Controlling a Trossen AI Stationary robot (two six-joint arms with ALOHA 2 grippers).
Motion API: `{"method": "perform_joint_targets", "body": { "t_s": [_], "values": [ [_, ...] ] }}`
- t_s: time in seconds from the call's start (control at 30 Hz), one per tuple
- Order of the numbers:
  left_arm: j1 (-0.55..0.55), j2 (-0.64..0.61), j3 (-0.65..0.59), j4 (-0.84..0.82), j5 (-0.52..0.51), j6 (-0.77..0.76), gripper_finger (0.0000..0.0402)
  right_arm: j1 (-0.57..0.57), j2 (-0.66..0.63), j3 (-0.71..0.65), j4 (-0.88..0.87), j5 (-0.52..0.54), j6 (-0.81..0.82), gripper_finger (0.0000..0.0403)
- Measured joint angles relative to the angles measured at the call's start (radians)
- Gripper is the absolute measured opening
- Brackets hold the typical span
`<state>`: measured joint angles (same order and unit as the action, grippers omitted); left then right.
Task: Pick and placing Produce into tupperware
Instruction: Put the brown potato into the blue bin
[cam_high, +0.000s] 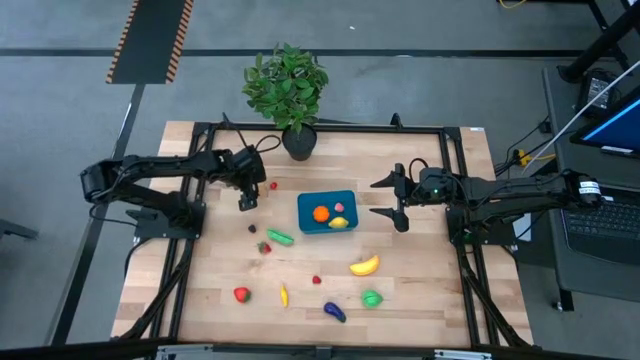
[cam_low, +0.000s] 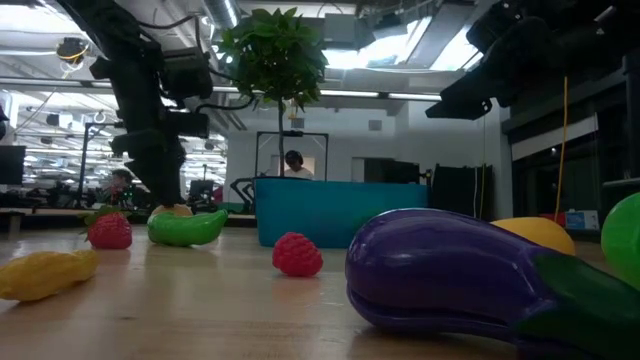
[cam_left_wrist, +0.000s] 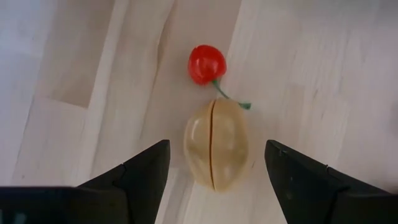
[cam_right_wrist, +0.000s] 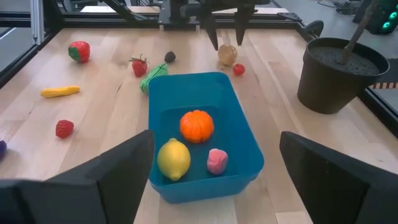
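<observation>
My left gripper (cam_left_wrist: 217, 148) points down over the table's left part, open. Its fingers stand on either side of a tan, egg-shaped piece of produce (cam_left_wrist: 215, 144) that lies on the wood, with a gap on both sides. A red cherry (cam_left_wrist: 207, 63) lies just beyond it. The teal tupperware (cam_high: 304, 203) sits at the table's middle and holds an orange (cam_right_wrist: 197, 126), a lemon (cam_right_wrist: 173, 158) and a pink piece (cam_right_wrist: 216, 160). My right gripper (cam_high: 396, 198) hovers open to the right of the tupperware, with nothing between its fingers.
A potted plant (cam_high: 288, 88) stands at the far edge. Loose produce lies on the near half: a green vegetable (cam_high: 280, 237), a strawberry (cam_high: 265, 246), a banana (cam_high: 365, 266), a purple eggplant (cam_high: 334, 312) and more. A metal frame (cam_high: 330, 128) rims the work area.
</observation>
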<state>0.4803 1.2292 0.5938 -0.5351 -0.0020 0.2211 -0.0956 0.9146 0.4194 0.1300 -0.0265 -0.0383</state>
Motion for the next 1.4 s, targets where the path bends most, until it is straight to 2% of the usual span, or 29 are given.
{"method": "perform_joint_targets", "body": {
  "t_s": [0.13,0.47,0.73,1.0,1.4],
  "values": [
    [-0.001,0.056,0.000,0.037,0.040,0.000,0.0256,0.000,0.000,0.000,0.000,0.000,0.000,0.0348],
    [-0.001,0.189,0.001,0.060,0.047,-0.001,0.0256,0.000,0.000,0.000,0.000,0.000,0.000,0.0348],
    [-0.005,0.172,-0.002,0.092,0.040,-0.001,0.0233,0.000,0.000,0.000,0.001,0.000,0.000,0.0348],
    [-0.005,0.170,-0.001,0.087,0.039,-0.036,0.0169,0.000,0.000,0.000,0.001,0.000,-0.018,0.0348],
    [-0.010,0.148,-0.002,0.044,0.052,-0.171,0.0167,0.000,0.000,0.000,0.001,0.000,-0.018,0.0348]
  ]
}}
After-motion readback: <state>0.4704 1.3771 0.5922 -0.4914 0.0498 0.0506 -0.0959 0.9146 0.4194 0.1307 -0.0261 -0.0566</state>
